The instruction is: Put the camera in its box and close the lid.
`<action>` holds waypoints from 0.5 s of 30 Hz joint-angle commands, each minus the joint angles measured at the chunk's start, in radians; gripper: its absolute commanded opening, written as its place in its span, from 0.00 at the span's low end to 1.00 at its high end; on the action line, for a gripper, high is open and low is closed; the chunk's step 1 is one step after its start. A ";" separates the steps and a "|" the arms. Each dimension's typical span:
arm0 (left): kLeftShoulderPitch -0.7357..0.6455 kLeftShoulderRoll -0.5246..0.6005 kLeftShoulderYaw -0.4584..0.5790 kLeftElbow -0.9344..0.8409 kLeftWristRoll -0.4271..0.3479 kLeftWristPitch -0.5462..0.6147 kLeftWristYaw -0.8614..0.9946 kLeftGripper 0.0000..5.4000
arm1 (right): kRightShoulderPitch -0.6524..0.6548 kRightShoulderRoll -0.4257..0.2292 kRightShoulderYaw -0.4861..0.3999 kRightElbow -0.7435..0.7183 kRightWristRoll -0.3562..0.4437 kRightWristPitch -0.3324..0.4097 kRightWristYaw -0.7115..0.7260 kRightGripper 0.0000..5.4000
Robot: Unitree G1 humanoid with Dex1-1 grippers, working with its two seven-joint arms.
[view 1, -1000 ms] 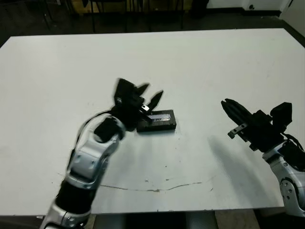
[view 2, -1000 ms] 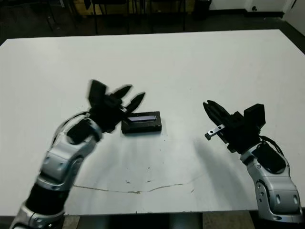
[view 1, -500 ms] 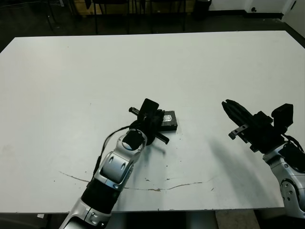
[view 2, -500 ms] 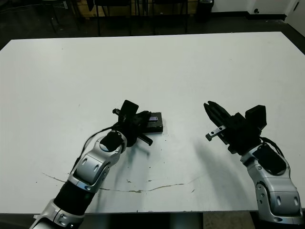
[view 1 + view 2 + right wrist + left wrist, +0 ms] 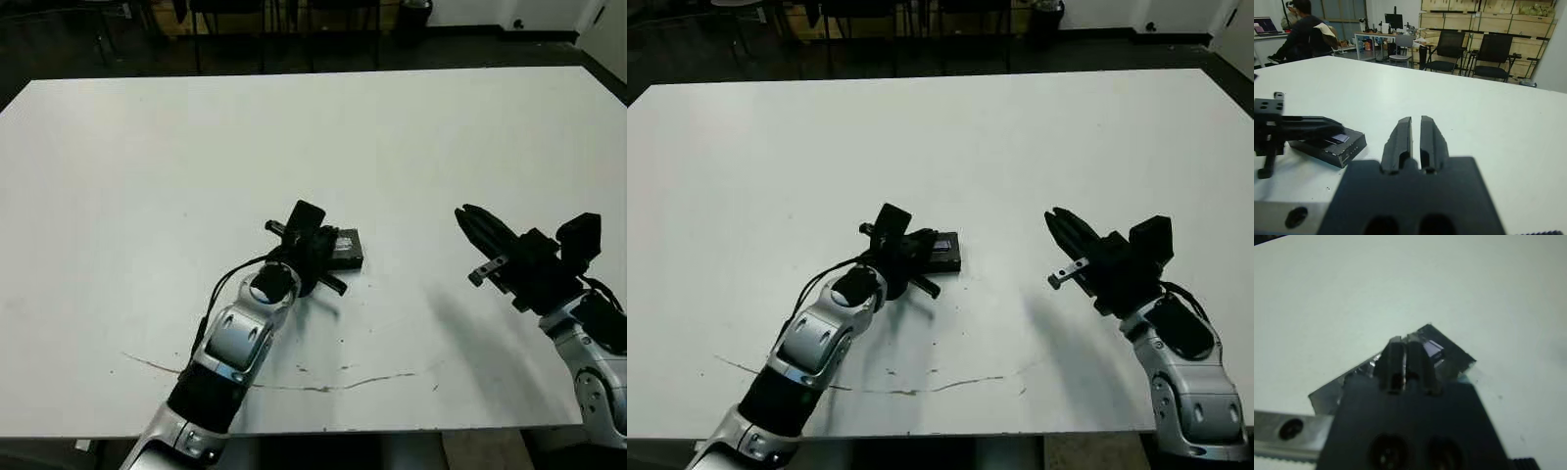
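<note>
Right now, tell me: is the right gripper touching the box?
No. The right gripper hangs over bare table, well apart from the box, where the left gripper rests.

The white counter (image 5: 441, 137) has a thin dark crack-like line (image 5: 323, 389) running along its near side, at about 6 o'clock. In the right wrist view, beyond the counter, black office chairs (image 5: 1449, 51) stand before wooden shelving (image 5: 1474, 17). At about 10 o'clock a person in dark clothes (image 5: 1300, 32) sits at a desk with a laptop (image 5: 1265, 24).
</note>
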 commanded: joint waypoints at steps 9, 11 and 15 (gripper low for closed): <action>0.189 0.134 0.182 -0.423 -0.107 0.117 -0.048 0.00 | 0.014 0.004 -0.001 -0.009 -0.006 0.011 -0.015 0.00; 0.207 0.148 0.237 -0.462 -0.123 0.091 -0.042 0.00 | 0.010 0.005 0.002 -0.009 -0.008 0.018 -0.020 0.00; 0.238 0.155 0.358 -0.492 -0.176 0.004 -0.040 0.00 | -0.004 0.010 0.010 -0.007 -0.019 0.015 -0.036 0.00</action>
